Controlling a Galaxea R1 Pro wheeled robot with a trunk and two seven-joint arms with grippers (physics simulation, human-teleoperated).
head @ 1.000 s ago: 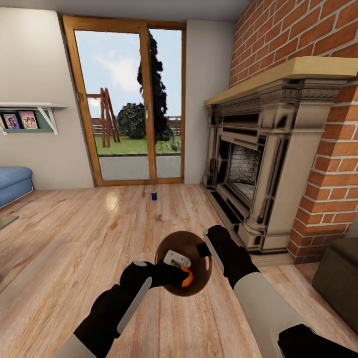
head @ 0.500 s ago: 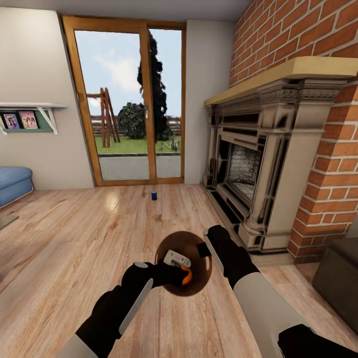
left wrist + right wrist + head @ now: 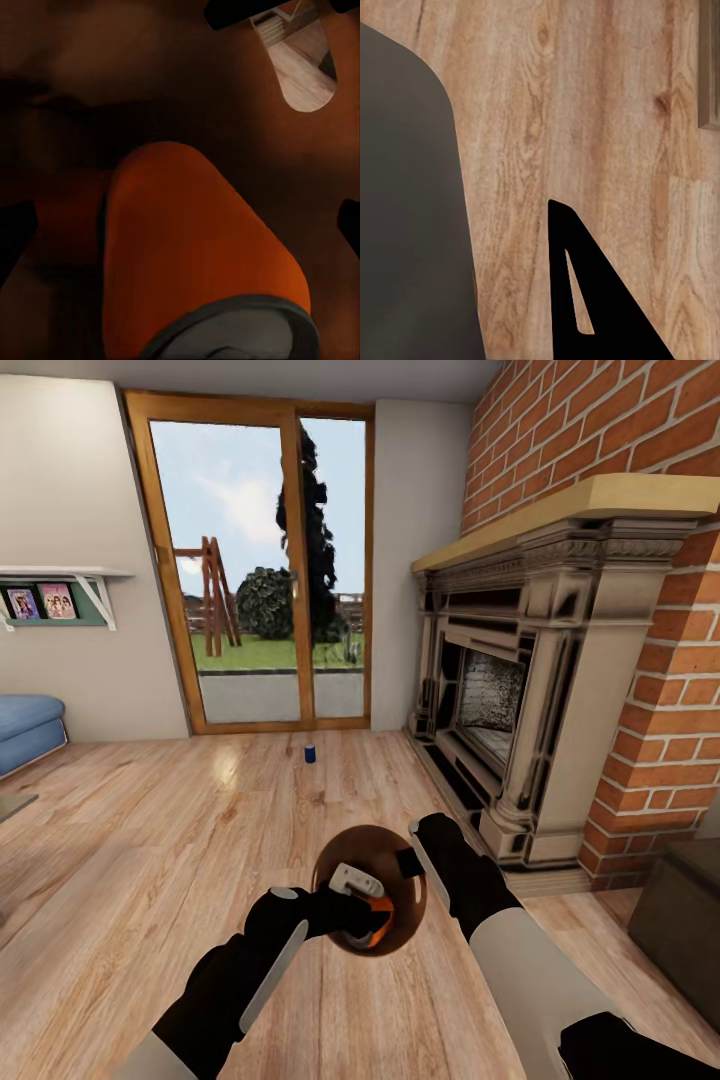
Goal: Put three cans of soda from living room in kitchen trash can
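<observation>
Orange soda can (image 3: pixel 377 922) sits inside the mouth of the trash can (image 3: pixel 405 920), whose glossy coppery-brown interior faces the head camera. The left gripper (image 3: pixel 360 905) reaches over the bin's rim with the can at its fingers; whether they are pinching it or spread around it cannot be told. In the left wrist view the orange can (image 3: pixel 199 255) fills the foreground against the brown inner wall (image 3: pixel 150 75), with a slice of wood floor showing through a slot in the wall. The right gripper (image 3: pixel 412 857) is at the bin's far-right rim, its fingers closed on the edge and holding the bin up off the floor. The right wrist view looks down the bin's grey outer wall (image 3: pixel 405 225) to floorboards, with one dark finger (image 3: pixel 600 300) in sight.

Farther out, a dark blue soda can (image 3: pixel 310 754) stands upright on the wood floor (image 3: pixel 150 840), well apart from the bin and near the wood-framed glass doors (image 3: pixel 260 570). To the right stands the ornate fireplace (image 3: pixel 520 690) in the red-brick wall (image 3: pixel 660 660). At the left edge are a blue sofa (image 3: pixel 28 728) and a wall shelf (image 3: pixel 60 595) with small pictures.
</observation>
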